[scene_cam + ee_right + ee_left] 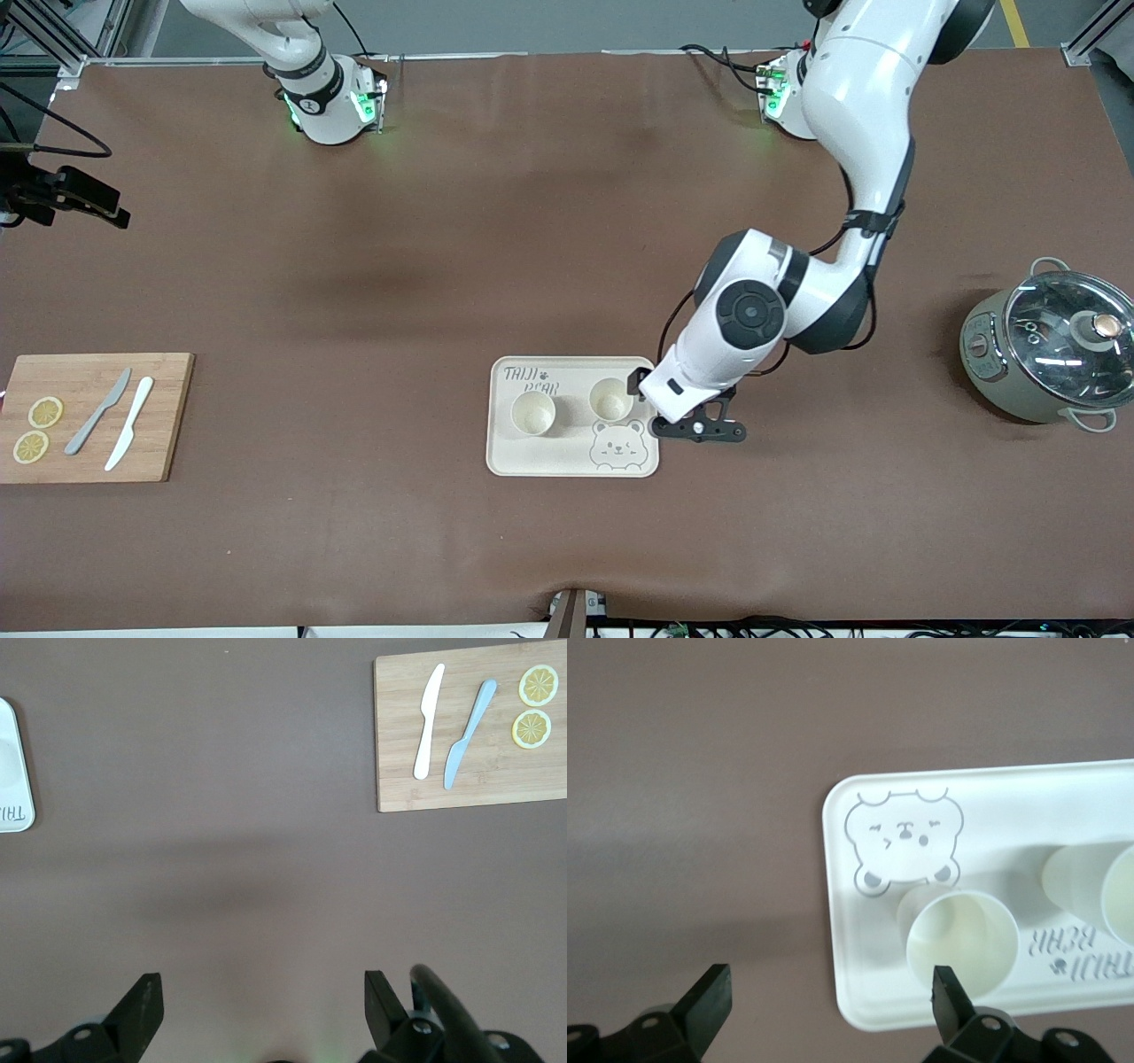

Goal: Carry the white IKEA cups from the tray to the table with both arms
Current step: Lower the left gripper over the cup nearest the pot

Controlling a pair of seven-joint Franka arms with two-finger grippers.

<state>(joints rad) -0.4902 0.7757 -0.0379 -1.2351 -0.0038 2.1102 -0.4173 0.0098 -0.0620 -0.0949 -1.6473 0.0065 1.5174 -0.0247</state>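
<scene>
2 small cream-white round cups (533,413) (610,399) stand upright on the cream bear-printed tray (567,456)
Left gripper (833,997) spread, empty, over the tray's edge; right gripper (261,1001) spread, waiting over bare brown table (399,266)

Two cups (533,413) (610,399) set side by side on tray (567,461) at table middle. Cutting board (168,416) placed toward right arm's end, pot (1019,390) toward left arm's end.
</scene>
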